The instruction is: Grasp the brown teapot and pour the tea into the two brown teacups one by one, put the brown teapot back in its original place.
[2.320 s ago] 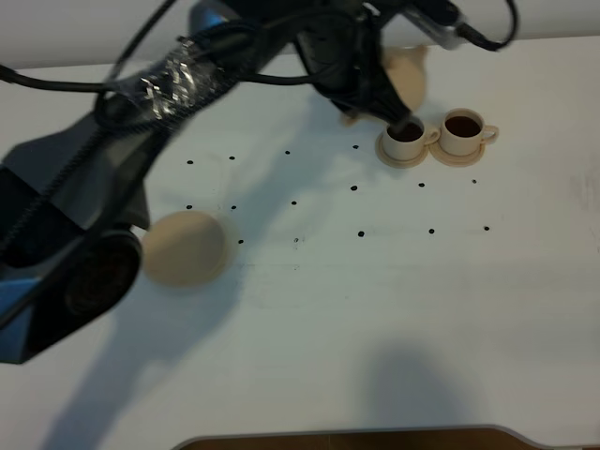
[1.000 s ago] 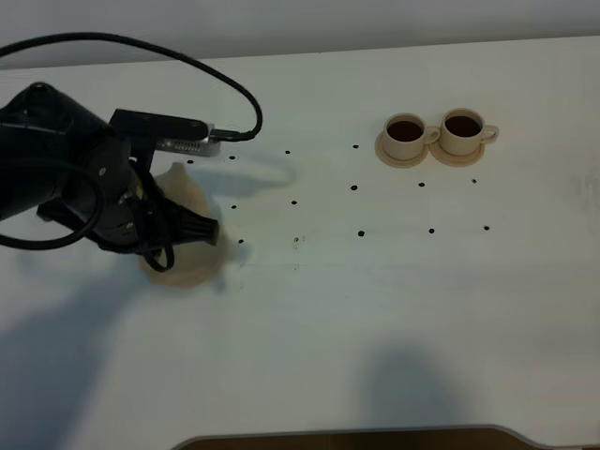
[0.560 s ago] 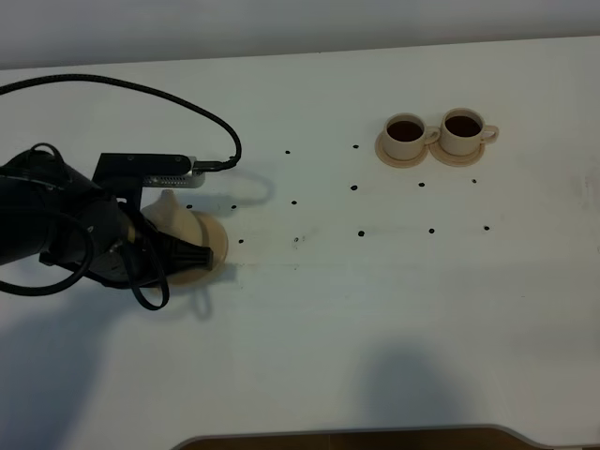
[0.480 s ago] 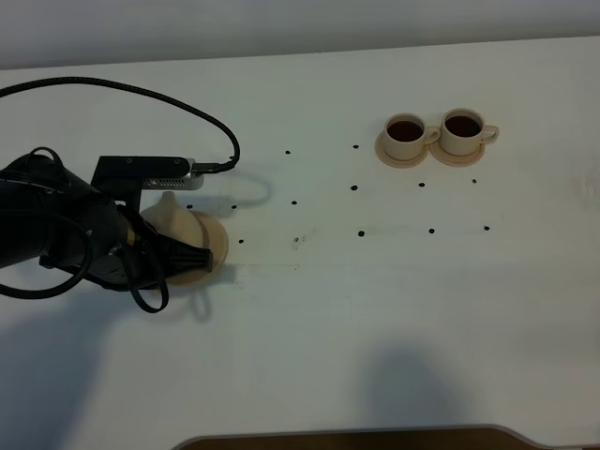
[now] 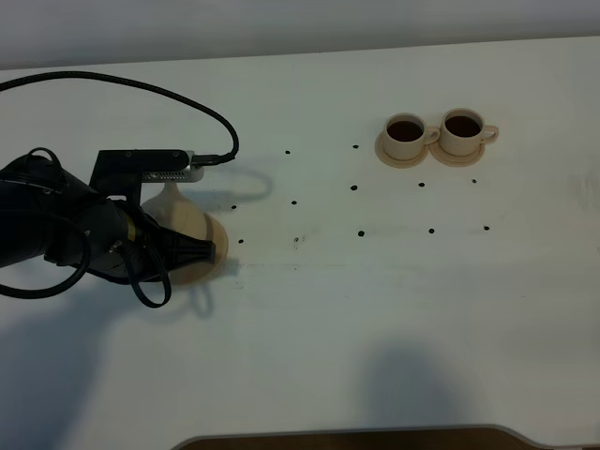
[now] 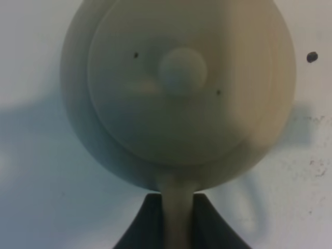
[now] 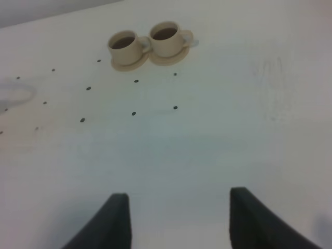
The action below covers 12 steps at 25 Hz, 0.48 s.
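Left wrist view: left gripper (image 6: 177, 218) pinches the teapot (image 6: 179, 88) by its handle, over the big saucer (image 5: 208, 246) at the table's left. Both cups (image 5: 407, 136) hold tea, far right. Right gripper (image 7: 179, 218) is partly open, empty

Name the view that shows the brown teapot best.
The left wrist view: the brown teapot fills it from above, lid knob clear, handle pinched in the left claw. The exterior high view shows only part behind the arm. The right wrist view misses it.
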{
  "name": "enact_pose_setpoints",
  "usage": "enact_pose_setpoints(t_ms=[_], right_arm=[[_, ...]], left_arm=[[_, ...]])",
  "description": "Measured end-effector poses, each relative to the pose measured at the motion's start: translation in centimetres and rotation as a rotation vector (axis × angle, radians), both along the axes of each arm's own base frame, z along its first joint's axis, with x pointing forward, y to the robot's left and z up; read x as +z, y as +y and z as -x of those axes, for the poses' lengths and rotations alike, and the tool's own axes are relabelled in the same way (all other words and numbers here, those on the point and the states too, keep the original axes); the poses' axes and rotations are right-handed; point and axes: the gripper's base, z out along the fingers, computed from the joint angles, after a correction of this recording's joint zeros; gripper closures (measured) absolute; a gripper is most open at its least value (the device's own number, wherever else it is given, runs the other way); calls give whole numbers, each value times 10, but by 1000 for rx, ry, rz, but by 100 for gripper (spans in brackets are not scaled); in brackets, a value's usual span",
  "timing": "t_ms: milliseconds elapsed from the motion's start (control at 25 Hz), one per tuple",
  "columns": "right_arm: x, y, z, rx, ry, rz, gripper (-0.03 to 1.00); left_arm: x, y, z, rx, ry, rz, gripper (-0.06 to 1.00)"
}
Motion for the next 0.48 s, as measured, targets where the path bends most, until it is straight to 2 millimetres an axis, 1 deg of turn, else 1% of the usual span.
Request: enact_pose_setpoints(t_ms=[280,480], right_arm=[[0,0,0,0,0,0,52],[0,0,0,0,0,0,52]], left_arm=[[-9,2,6,-11,-8,14,81],[-11,2,8,-12,-7,15,81]])
